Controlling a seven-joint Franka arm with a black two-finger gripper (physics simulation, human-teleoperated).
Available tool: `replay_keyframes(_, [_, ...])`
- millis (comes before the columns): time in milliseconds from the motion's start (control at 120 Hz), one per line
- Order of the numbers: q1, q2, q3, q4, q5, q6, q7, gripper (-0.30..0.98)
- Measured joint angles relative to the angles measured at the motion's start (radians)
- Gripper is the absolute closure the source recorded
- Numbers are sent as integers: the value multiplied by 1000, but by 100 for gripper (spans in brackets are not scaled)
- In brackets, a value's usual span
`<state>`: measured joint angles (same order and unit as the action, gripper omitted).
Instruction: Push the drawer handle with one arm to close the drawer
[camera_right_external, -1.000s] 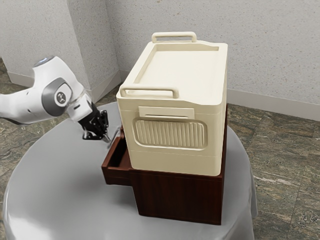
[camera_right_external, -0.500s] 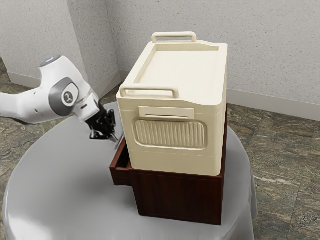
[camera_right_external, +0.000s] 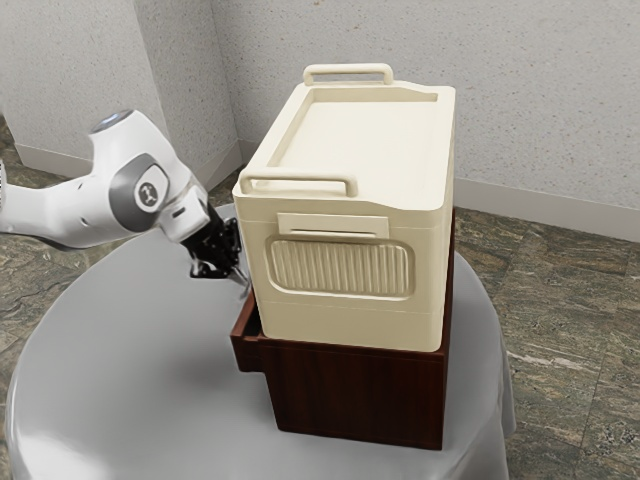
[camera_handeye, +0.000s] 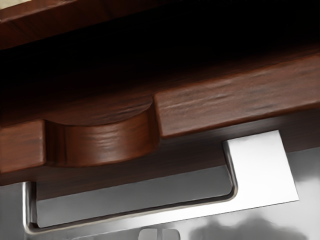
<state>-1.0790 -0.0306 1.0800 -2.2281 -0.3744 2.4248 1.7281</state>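
The drawer (camera_right_external: 250, 354) juts past the edge of the cabinet (camera_right_external: 355, 395) toward the exterior view's left, a dark gap open behind its notched front. The gripper (camera_right_external: 243, 287), jaws together, reaches down near the metal handle (camera_handeye: 262, 170), whose bar stands off the wood, gray tabletop (camera_right_external: 130, 370) showing between

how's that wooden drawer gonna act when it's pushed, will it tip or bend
The drawer will probably slide rather than tip, since it sits partly inside the cabinet. Its thick wooden front looks stiff, so I wouldn't expect bending. The metal handle looks smooth and shiny, so my gripper might slip along it.
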Motion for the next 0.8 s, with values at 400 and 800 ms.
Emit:
replay_keyframes(400, [-4,19,-2,10,-28,0,0,78])
replay_keyframes(800, [4,39,-5,23,-57,0,-1,79])
